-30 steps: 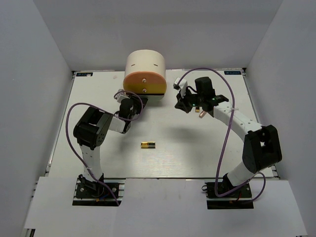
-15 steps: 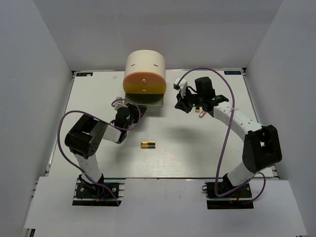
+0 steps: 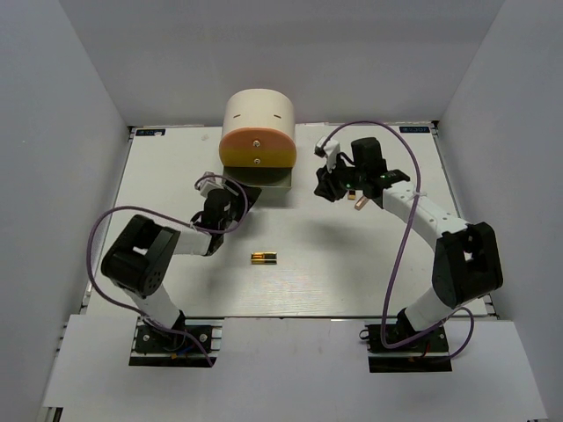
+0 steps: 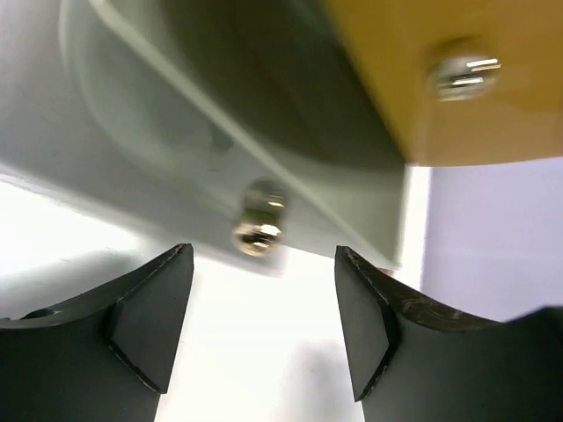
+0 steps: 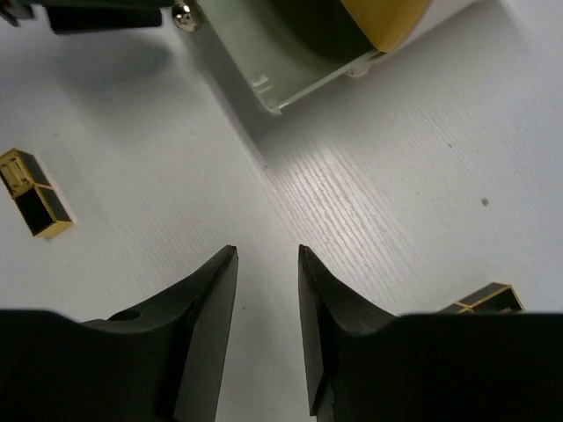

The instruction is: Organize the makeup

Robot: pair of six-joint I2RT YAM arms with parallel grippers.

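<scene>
The left arm's elbow has swung out toward the table's (image 3: 352, 281) left edge and its end effector (image 4: 262, 264) has drawn back, released, from the small metal knob (image 4: 258, 230) of the pale grey-green drawer (image 4: 176, 114). That drawer stands pulled out of the cream rounded box with orange-yellow fronts (image 3: 258, 123) at the far edge, probably to take the makeup. The right end effector (image 5: 266, 255) hangs narrowly parted and empty, between one small gold-and-dark lipstick (image 3: 263, 258) lying mid-table and another (image 3: 359, 200) toward the right edge, likely its next pick. No writing is legible.
</scene>
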